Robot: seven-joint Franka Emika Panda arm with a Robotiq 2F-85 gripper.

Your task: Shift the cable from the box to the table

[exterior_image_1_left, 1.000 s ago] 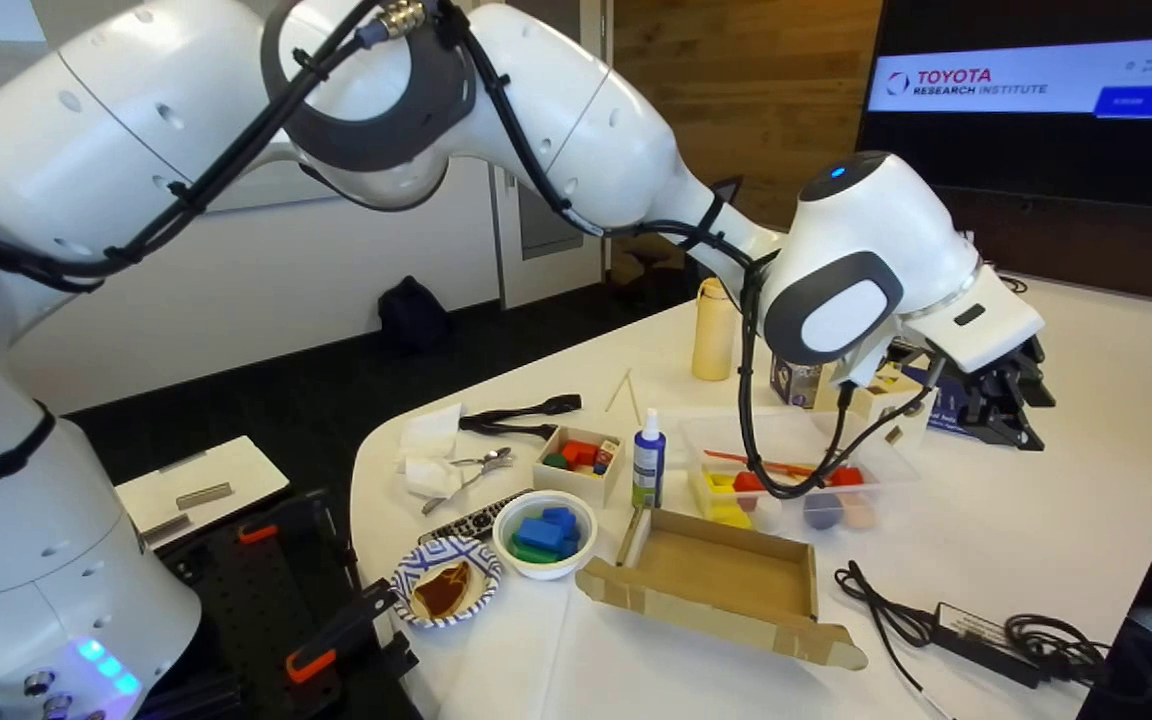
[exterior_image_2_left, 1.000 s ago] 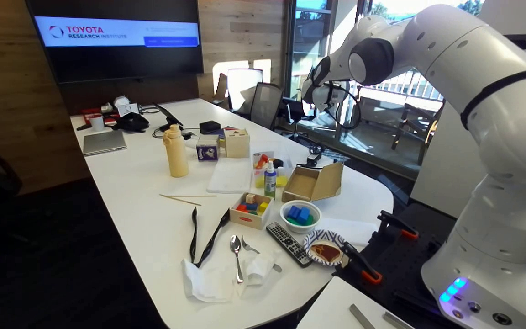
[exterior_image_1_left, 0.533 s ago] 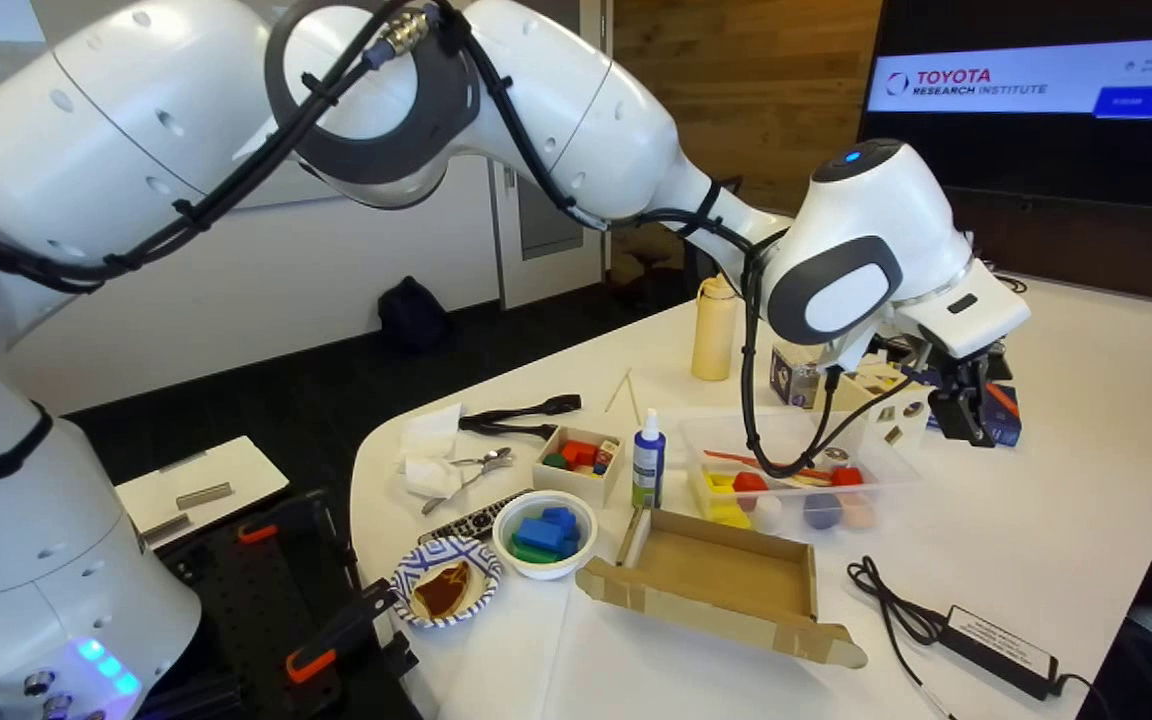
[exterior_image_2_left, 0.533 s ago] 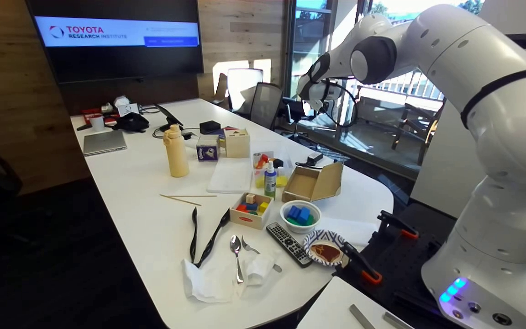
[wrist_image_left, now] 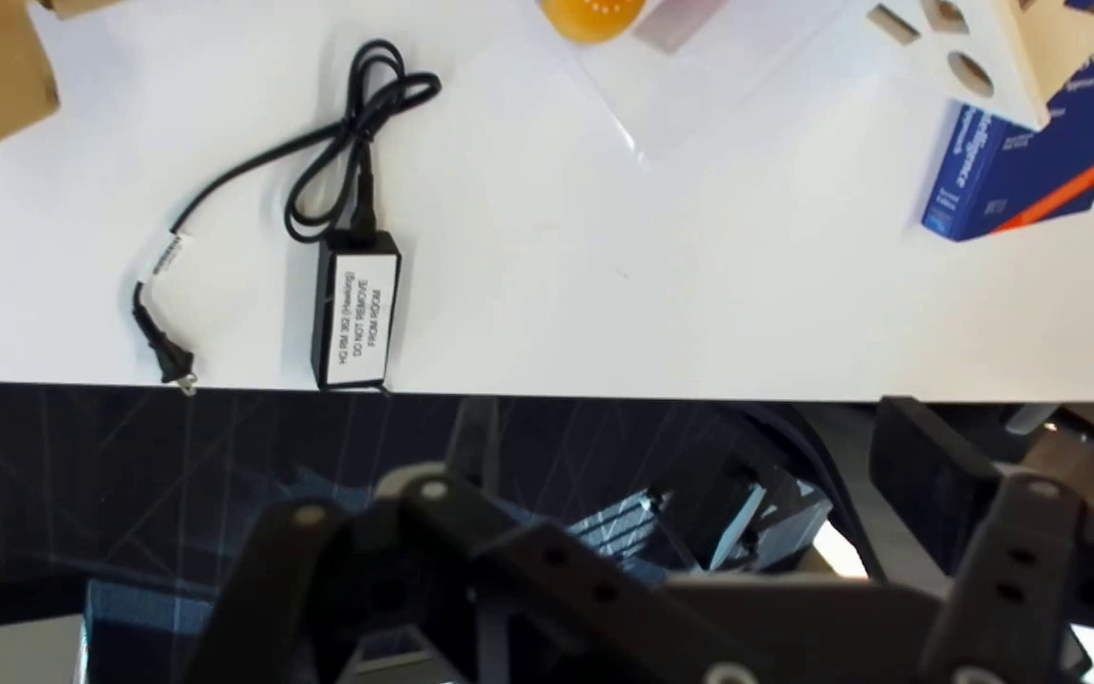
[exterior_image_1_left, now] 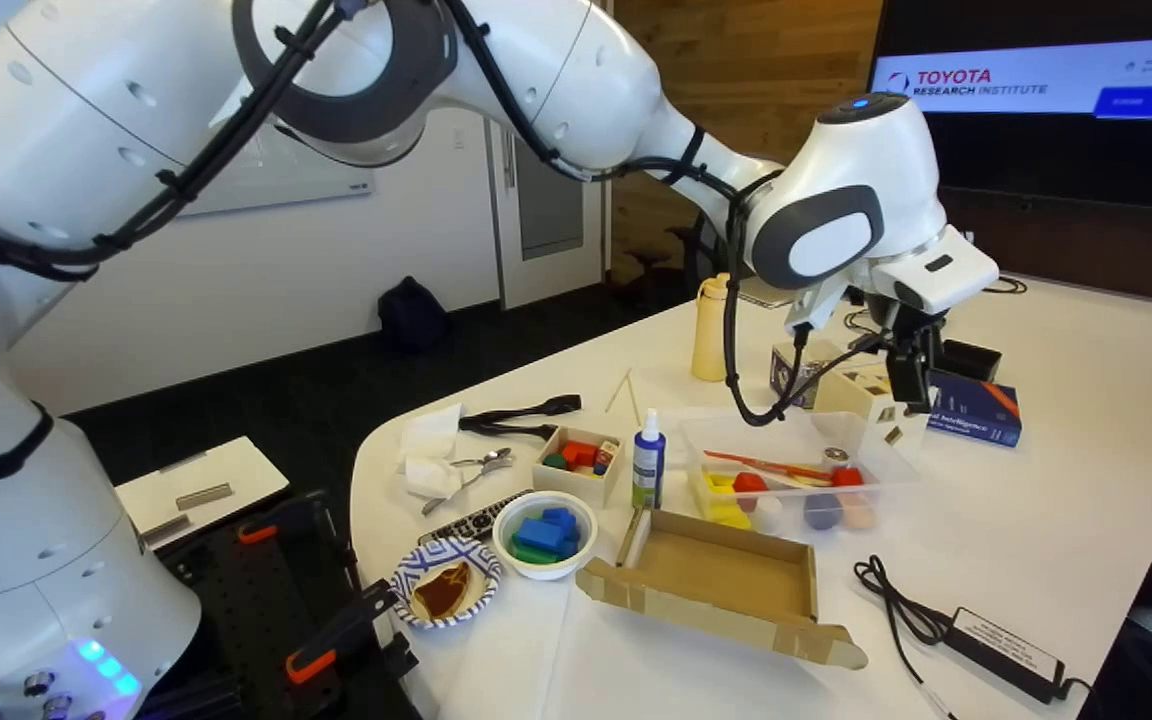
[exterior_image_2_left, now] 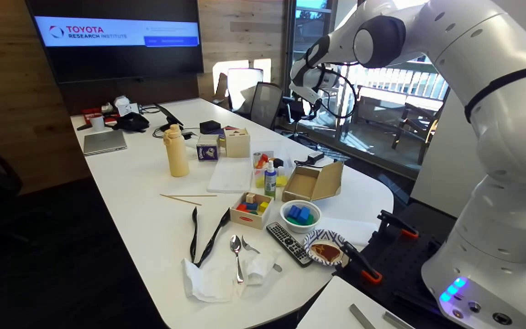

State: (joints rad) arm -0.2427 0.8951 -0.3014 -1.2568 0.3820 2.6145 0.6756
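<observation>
The thin black cable (exterior_image_1_left: 921,622) lies in loops on the white table (exterior_image_1_left: 1056,480), beside the box. Its black power brick (wrist_image_left: 357,313) with a white label lies at the table's edge in the wrist view. A cord at the brick's outer end goes over the edge, its rest hidden. The cable's plug (wrist_image_left: 172,361) lies at the same edge. The tan cardboard box (exterior_image_1_left: 726,570) stands open, and no cable shows in it; it shows also in an exterior view (exterior_image_2_left: 302,185). My gripper (exterior_image_1_left: 911,390) is raised above the table, away from the cable. In the wrist view its fingers (wrist_image_left: 699,446) are apart with nothing between.
A clear plastic bin (exterior_image_1_left: 796,450) with toys stands behind the box. A blue book (exterior_image_1_left: 976,405) and a wooden shape box (exterior_image_1_left: 866,400) lie below my gripper. A spray bottle (exterior_image_1_left: 648,460), a white bowl (exterior_image_1_left: 544,570) and a yellow bottle (exterior_image_2_left: 176,151) stand nearby.
My gripper has moved away from the cable. The power brick has shifted a little, and the loops at its outer end have slipped out of sight over the table's edge.
</observation>
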